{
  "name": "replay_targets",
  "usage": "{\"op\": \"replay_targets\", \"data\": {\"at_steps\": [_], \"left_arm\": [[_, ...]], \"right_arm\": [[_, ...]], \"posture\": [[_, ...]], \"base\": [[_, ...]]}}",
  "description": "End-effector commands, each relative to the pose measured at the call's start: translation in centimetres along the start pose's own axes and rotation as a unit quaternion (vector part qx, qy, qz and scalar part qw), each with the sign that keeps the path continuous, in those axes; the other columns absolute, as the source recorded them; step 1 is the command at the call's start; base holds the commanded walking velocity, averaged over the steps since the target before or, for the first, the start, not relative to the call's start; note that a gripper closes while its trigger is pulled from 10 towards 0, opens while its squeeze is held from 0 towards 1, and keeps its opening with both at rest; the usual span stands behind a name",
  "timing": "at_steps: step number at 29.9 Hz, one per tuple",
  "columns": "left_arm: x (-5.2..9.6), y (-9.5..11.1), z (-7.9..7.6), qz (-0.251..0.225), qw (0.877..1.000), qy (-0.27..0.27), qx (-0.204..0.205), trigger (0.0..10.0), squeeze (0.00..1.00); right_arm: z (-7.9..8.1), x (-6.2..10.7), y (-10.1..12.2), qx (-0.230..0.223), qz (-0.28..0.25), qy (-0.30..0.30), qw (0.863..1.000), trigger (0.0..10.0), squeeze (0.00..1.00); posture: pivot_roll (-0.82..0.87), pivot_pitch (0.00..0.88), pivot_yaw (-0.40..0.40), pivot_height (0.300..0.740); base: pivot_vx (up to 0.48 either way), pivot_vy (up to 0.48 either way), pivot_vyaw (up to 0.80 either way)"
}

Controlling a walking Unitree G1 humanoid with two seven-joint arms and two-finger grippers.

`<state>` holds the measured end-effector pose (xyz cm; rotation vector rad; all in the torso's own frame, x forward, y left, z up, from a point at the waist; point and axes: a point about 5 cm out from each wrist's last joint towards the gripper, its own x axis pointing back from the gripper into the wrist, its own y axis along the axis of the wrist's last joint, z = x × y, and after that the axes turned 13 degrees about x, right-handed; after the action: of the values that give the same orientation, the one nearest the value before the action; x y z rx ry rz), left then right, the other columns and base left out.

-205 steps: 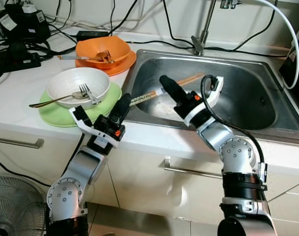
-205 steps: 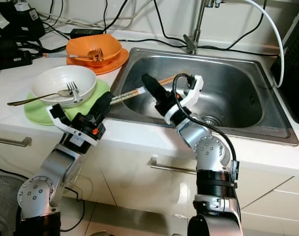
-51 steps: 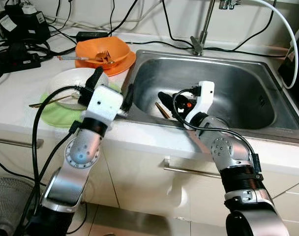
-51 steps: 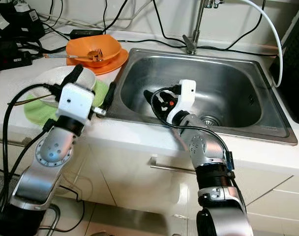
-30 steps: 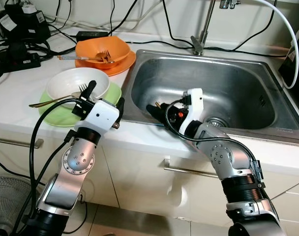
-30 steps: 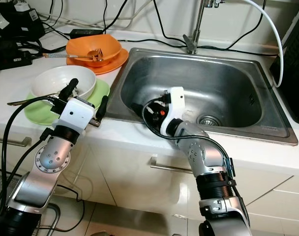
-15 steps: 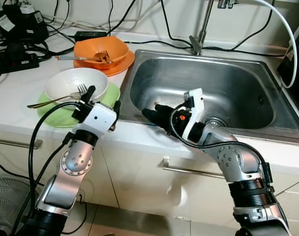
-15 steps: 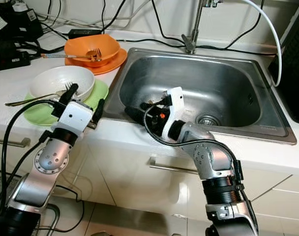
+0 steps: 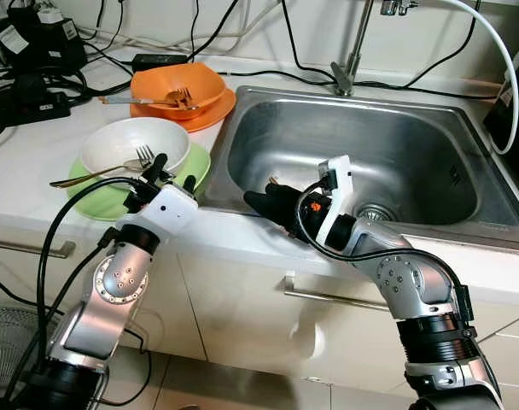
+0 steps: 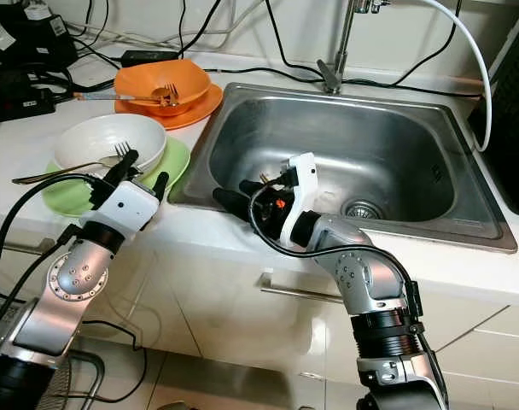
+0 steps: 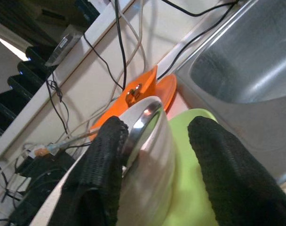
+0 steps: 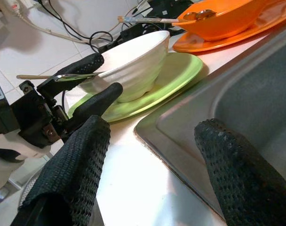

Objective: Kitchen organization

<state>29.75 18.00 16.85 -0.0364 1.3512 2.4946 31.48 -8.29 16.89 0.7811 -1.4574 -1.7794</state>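
Note:
A white bowl (image 9: pixel 136 147) holding a fork (image 9: pixel 148 159) and a spoon sits on a green plate (image 9: pixel 106 202) on the counter, left of the sink (image 9: pixel 413 137). My left gripper (image 9: pixel 174 169) is open at the bowl's near side; in the left wrist view its fingers (image 11: pixel 105 160) stand on either side of the bowl's rim (image 11: pixel 154 141). My right gripper (image 9: pixel 261 193) is open and holds nothing, over the sink's front left corner, pointing at the bowl (image 12: pixel 133 61). A thin brown stick tip (image 9: pixel 271 180) shows just behind it.
An orange bowl (image 9: pixel 176 84) with a fork sits on an orange plate (image 9: pixel 217 109) at the back. Black cables and power bricks (image 9: pixel 37 51) crowd the back left. The tap (image 9: pixel 345 77) stands behind the sink. A dark appliance (image 9: pixel 516 111) is at the right edge.
The long chopsticks at my right gripper 6.9 s ago are gone from the sink's rim; that gripper drew back to the front left corner. My left gripper came up beside the white bowl.

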Motion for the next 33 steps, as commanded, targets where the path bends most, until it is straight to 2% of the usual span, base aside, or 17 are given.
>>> {"op": "replay_targets", "data": {"at_steps": [1, 3, 7, 33], "left_arm": [[-0.2, 0.1, 0.1, -0.002, 1.0, -0.005, -0.007, 0.0, 0.0], [-0.2, 0.0, 0.7, -0.003, 1.0, -0.004, -0.026, 0.0, 0.0], [-0.4, 0.2, 1.0, -0.011, 0.999, 0.003, -0.033, 0.0, 0.0], [-0.6, 1.5, 1.5, -0.055, 0.998, 0.022, -0.036, 0.0, 0.0]], "right_arm": [[0.3, 0.0, 0.4, 0.007, -0.002, 0.012, 1.0, 10.0, 0.0], [0.3, 0.0, 0.4, 0.007, -0.003, 0.011, 1.0, 10.0, 0.0], [0.5, 0.0, 0.4, 0.008, -0.003, 0.015, 1.0, 10.0, 0.0], [0.6, 0.1, 0.1, 0.009, 0.001, 0.016, 1.0, 10.0, 0.0]], "posture": [[-0.03, 0.025, -0.004, 0.74], [-0.03, 0.024, -0.004, 0.74], [-0.03, 0.021, -0.003, 0.74], [-0.04, 0.028, -0.009, 0.74]], "base": [[0.0, 0.0, 0.0], [0.0, 0.0, 0.0], [0.0, 0.0, 0.0], [0.0, 0.0, 0.0]]}}
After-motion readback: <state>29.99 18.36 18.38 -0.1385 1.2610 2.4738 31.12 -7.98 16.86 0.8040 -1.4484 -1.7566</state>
